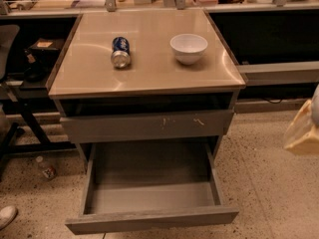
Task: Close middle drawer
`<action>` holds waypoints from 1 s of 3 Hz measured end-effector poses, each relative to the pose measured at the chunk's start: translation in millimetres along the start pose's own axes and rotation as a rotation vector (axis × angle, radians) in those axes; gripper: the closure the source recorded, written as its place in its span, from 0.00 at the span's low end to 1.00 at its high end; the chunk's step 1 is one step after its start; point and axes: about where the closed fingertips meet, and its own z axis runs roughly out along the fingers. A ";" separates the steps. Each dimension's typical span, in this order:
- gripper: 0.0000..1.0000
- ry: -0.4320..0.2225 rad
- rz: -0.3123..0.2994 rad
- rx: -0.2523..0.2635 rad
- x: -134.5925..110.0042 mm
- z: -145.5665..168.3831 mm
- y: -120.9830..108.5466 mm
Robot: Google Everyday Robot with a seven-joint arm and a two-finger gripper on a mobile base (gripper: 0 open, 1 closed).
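Observation:
The middle drawer [149,218] is the wide grey drawer pulled far out at the bottom of the cabinet. Its front is plain and its deep grey interior [152,183] is empty. Above it sits a grey drawer front with pale scratch marks [147,126], nearly flush with the cabinet. My gripper [302,133] is a pale cream shape at the right edge of the view, to the right of the cabinet at about the height of the scratched front. It is well apart from the open drawer and touches nothing.
On the beige cabinet top [149,68] a blue soda can [120,52] lies on its side and a white bowl [188,48] stands upright. A small bottle [46,167] lies on the speckled floor at the left, with a shoe [6,216] nearby. Dark desks flank the cabinet.

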 end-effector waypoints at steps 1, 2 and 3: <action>1.00 0.057 0.031 -0.109 32.4 51.1 37.8; 1.00 0.057 0.031 -0.109 32.4 51.1 37.9; 1.00 0.039 0.043 -0.138 35.0 64.7 50.9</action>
